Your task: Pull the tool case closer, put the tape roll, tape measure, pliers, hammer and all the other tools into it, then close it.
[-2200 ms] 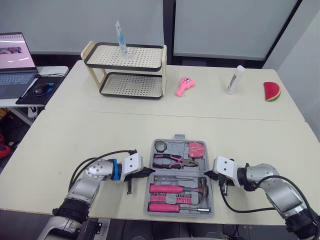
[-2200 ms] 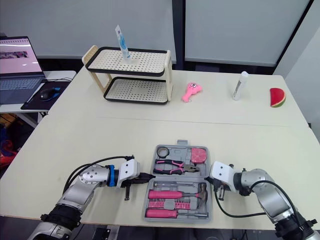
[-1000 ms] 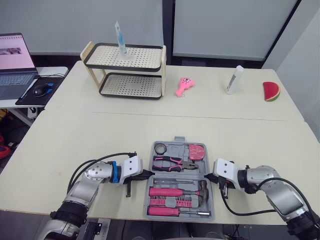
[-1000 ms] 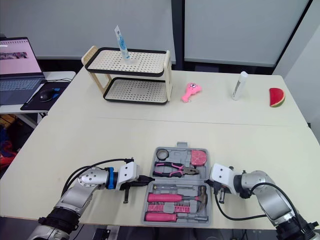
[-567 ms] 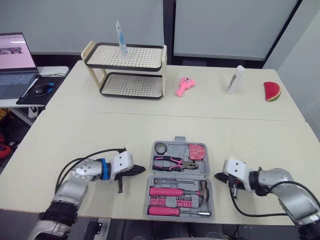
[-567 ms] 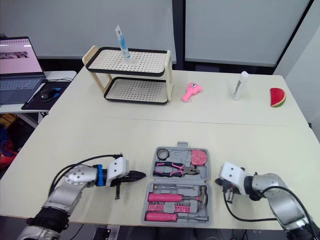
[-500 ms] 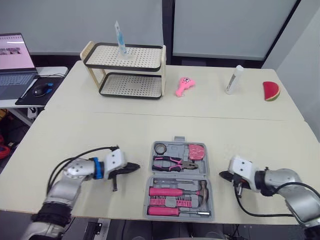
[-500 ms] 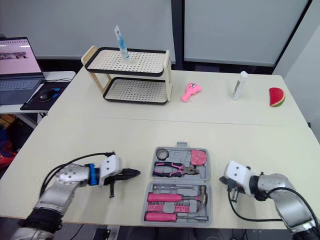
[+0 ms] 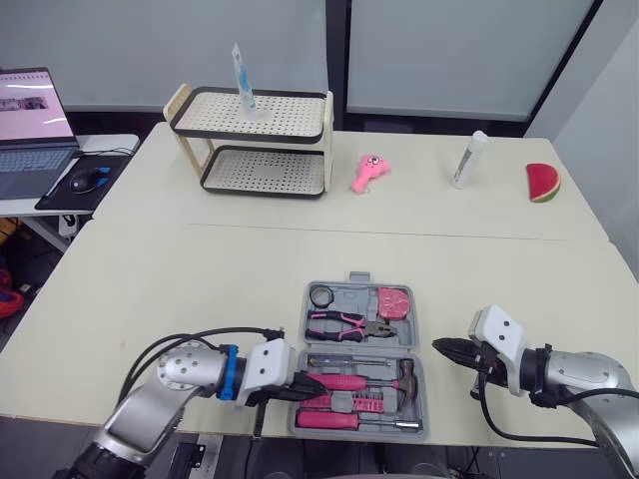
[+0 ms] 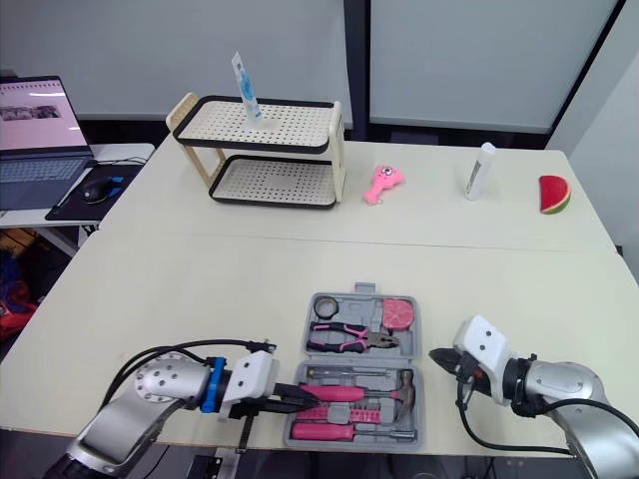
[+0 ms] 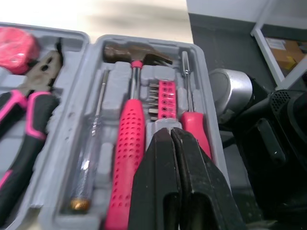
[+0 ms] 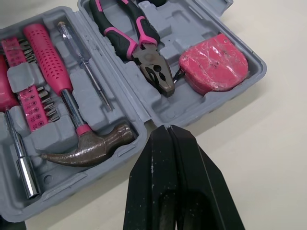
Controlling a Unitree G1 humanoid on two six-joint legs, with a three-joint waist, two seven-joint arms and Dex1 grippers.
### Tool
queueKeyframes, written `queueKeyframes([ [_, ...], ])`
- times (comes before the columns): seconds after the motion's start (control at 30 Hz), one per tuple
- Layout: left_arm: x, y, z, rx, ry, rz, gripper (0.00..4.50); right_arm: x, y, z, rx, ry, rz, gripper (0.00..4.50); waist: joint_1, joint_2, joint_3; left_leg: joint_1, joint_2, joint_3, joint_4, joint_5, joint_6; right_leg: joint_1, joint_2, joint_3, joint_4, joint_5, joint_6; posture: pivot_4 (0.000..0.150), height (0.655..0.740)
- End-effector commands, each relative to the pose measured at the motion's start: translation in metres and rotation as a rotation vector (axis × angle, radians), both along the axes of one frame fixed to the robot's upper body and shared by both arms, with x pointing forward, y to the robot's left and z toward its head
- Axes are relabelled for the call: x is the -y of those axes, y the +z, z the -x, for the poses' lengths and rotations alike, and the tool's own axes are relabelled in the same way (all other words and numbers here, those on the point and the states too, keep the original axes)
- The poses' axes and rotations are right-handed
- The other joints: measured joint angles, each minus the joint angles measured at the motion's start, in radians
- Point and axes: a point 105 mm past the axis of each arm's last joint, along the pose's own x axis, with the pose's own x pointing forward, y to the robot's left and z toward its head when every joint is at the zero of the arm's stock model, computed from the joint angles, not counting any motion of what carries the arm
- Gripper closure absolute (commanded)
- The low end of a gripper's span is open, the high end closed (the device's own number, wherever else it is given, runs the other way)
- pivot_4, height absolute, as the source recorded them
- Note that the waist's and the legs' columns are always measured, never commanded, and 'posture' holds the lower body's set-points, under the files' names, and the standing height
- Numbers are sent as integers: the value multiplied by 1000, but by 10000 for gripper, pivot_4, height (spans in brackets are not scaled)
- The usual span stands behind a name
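The grey tool case (image 9: 417,339) lies open near the table's front edge. Its far half holds the tape roll (image 9: 319,294), pink-handled pliers (image 9: 344,321) and pink tape measure (image 9: 392,299). The near half holds the hammer (image 9: 405,372), a pink bit holder (image 11: 166,97) and screwdrivers. My left gripper (image 9: 319,382) is shut and empty, its tips over the near half's left side, above the hammer handle (image 11: 125,143). My right gripper (image 9: 437,344) is shut and empty, just off the case's right edge near the hinge line (image 12: 144,112).
A two-tier perforated rack (image 9: 250,140) with an upright tube (image 9: 240,80) stands at the back left. A pink toy (image 9: 367,172), a white bottle (image 9: 468,160) and a watermelon slice (image 9: 543,183) lie along the far side. A laptop (image 9: 30,120) sits on a side table at the left.
My left gripper pulled away to the left, then swung back right, over the case's near half. My right gripper backed off a little from the case's right edge. The case stayed put.
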Motion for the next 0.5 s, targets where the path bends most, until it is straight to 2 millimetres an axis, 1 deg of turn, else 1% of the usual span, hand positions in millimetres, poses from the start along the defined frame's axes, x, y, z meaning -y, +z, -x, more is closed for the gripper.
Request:
queueKeyframes([
  [0.03, 6, -10, 0, 12, -48, -45, 44797, -3, 8, -2, 28, 24, 5, 45000, 0, 0, 0, 0, 0, 0, 0, 0, 0, 0, 0, 0, 0, 0, 0, 1500, 7350],
  [0.23, 11, -27, -1, 6, -90, -98, 44797, 1, 9, -4, 27, 15, 24, 45000, 0, 0, 0, 0, 0, 0, 0, 0, 0, 0, 0, 0, 0, 0, 0, 1500, 7350],
  [0.37, 17, -33, -1, 3, -99, -107, 44797, 4, 8, -3, 29, 5, 39, 45000, 0, 0, 0, 0, 0, 0, 0, 0, 0, 0, 0, 0, 0, 0, 0, 1500, 7350],
  [0.5, 16, -39, 0, 1, -106, -135, 44797, 4, 6, -1, 17, 7, 49, 45000, 0, 0, 0, 0, 0, 0, 0, 0, 0, 0, 0, 0, 0, 0, 0, 1500, 7350],
])
